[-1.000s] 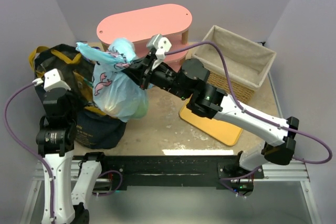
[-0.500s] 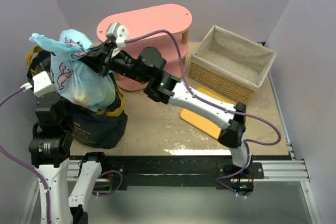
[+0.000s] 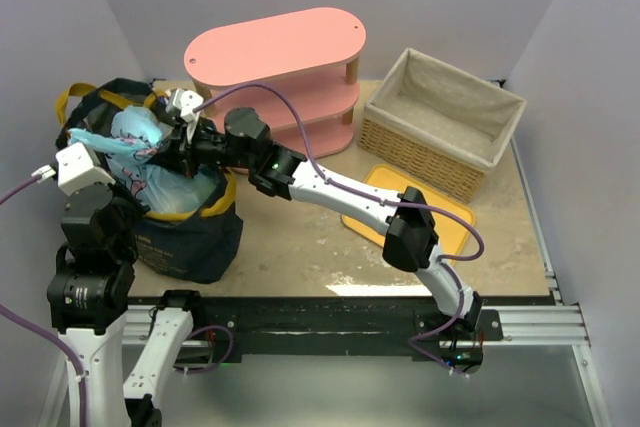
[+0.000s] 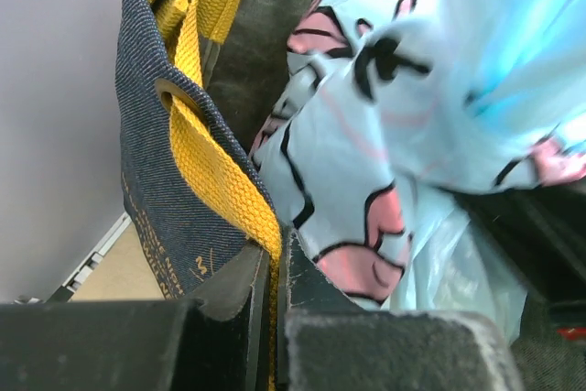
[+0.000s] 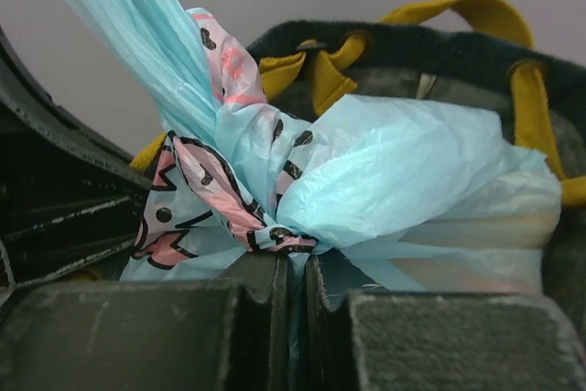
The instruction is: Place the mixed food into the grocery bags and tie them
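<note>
From above, the right gripper (image 3: 178, 139) reaches across the table (image 3: 300, 242) to the tote (image 3: 190, 242) at its left. The blue bag (image 3: 140, 132) sits in the tote's open mouth.

Left wrist: the left gripper (image 4: 275, 267) is pinched tight on the tote's yellow handle (image 4: 206, 167), with the bag just beside it.

Right wrist: the right gripper's fingers (image 5: 261, 274) are clamped narrow on the bag's knot (image 5: 284, 243), which looks tied, though its underside is hidden.
</note>
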`<act>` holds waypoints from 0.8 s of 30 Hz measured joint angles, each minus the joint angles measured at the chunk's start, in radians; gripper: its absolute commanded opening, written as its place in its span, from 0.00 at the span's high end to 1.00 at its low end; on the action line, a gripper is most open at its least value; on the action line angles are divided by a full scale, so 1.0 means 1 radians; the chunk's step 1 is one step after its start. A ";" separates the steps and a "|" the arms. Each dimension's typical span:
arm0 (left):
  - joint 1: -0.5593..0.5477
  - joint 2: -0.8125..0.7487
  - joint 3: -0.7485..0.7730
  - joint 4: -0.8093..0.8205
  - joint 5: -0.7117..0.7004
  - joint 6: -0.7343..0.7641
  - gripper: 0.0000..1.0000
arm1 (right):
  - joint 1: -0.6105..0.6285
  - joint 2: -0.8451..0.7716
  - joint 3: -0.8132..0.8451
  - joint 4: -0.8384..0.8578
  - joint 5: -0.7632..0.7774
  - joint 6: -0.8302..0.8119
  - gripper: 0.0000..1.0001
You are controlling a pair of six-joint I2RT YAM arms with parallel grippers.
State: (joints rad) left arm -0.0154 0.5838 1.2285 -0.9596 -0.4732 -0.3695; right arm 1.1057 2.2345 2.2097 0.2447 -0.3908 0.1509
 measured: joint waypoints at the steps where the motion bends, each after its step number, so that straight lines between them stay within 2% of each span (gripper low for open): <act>1: 0.000 0.000 0.000 0.000 0.000 0.003 1.00 | 0.001 -0.003 -0.011 -0.005 -0.010 0.002 0.94; 4: 0.000 -0.003 -0.010 0.012 0.002 0.011 1.00 | 0.003 -0.007 -0.023 -0.029 -0.024 0.007 0.67; 5: 0.000 -0.003 -0.014 0.016 0.002 0.014 1.00 | 0.003 -0.010 -0.023 -0.044 -0.027 0.006 0.46; 8: 0.000 -0.003 -0.016 0.023 0.003 0.016 1.00 | 0.005 -0.023 -0.023 -0.085 -0.037 0.004 0.14; 10: 0.000 -0.003 -0.016 0.027 0.002 0.020 0.93 | 0.007 -0.040 -0.022 -0.123 -0.043 0.002 0.07; 11: 0.000 -0.003 -0.016 0.027 0.002 0.021 0.92 | 0.008 -0.050 -0.022 -0.142 -0.045 -0.004 0.02; 18: 0.000 -0.002 -0.014 0.031 -0.002 0.034 0.86 | 0.011 -0.144 -0.018 -0.251 -0.018 -0.040 0.01; 20: 0.000 0.001 -0.008 0.030 -0.011 0.043 0.86 | 0.011 -0.179 -0.019 -0.264 -0.003 -0.049 0.07; 22: -0.002 0.006 0.006 0.031 -0.027 0.051 0.86 | 0.011 -0.216 -0.021 -0.272 0.023 -0.056 0.19; 24: -0.010 0.010 0.025 0.029 -0.050 0.059 0.86 | 0.011 -0.246 -0.010 -0.280 0.061 -0.062 0.23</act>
State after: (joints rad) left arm -0.0254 0.5938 1.2537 -0.9302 -0.5232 -0.3107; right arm 1.1172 1.9881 2.1998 -0.0357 -0.3294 0.0887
